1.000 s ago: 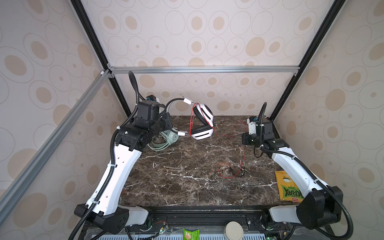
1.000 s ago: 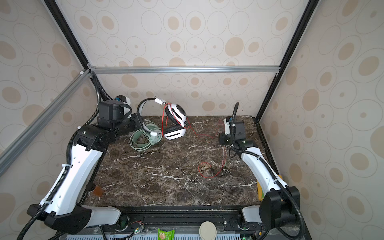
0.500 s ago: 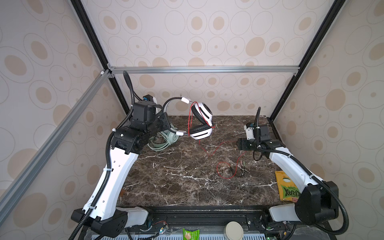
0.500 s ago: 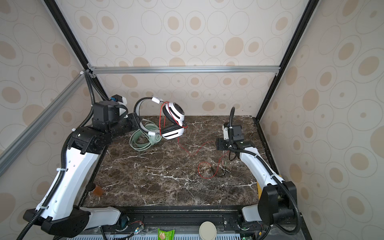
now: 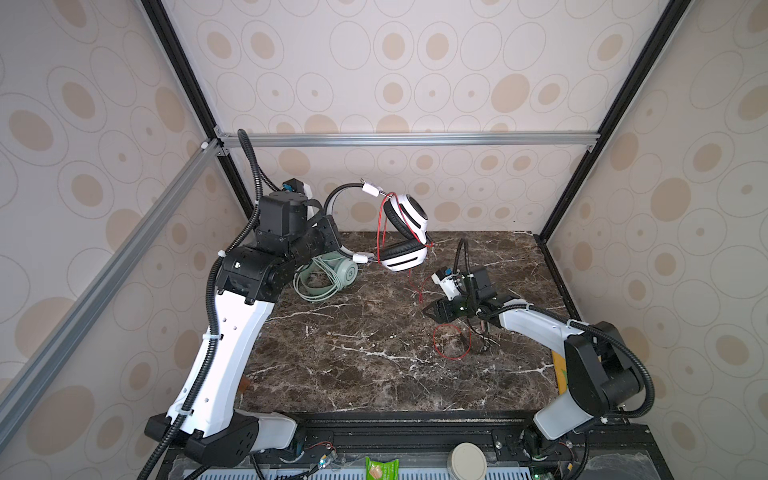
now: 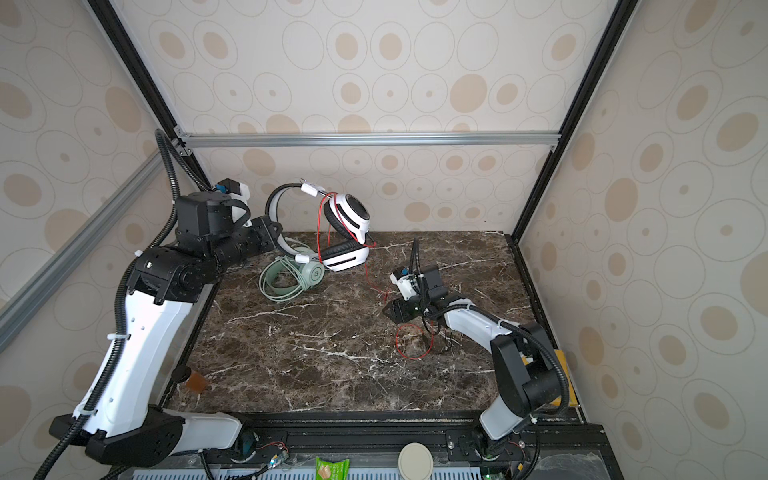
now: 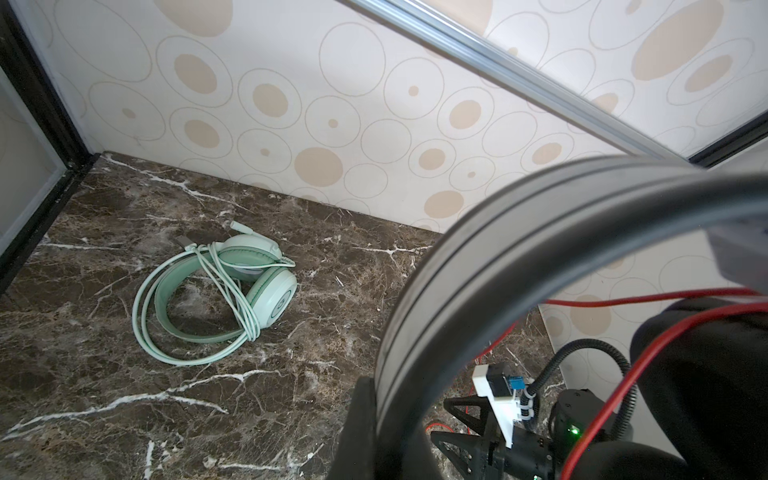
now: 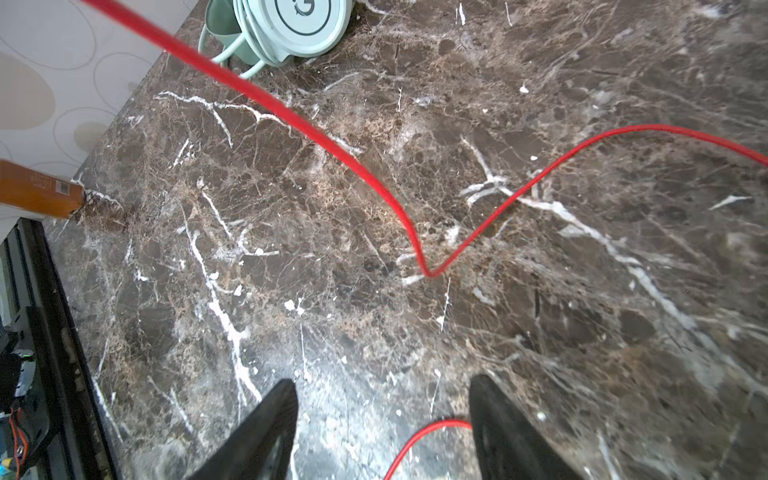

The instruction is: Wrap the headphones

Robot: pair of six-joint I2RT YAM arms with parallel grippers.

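Table face read as a clock in both top views, 12 at the back wall.

- We note the white headset (image 5: 409,216) lifted off the marble table (image 5: 353,374), up over 12 o'clock.
- The left gripper (image 5: 331,233) is clamped tight on its black headband. In the left wrist view the band passes straight through the jaws.
- The red cable (image 8: 291,120) is draped over the upper earcup. It drops to the table and ends in a loose ring near 4 o'clock.
- The right gripper (image 5: 432,309) sits low, just to 3 o'clock of centre. Its fingers (image 8: 266,428) are spread apart and grip nothing. A bend of the cable shows in the gap between them.
- The mint-green headset (image 5: 332,276) lies flat at 10 o'clock, with its pale cable wound round the band.
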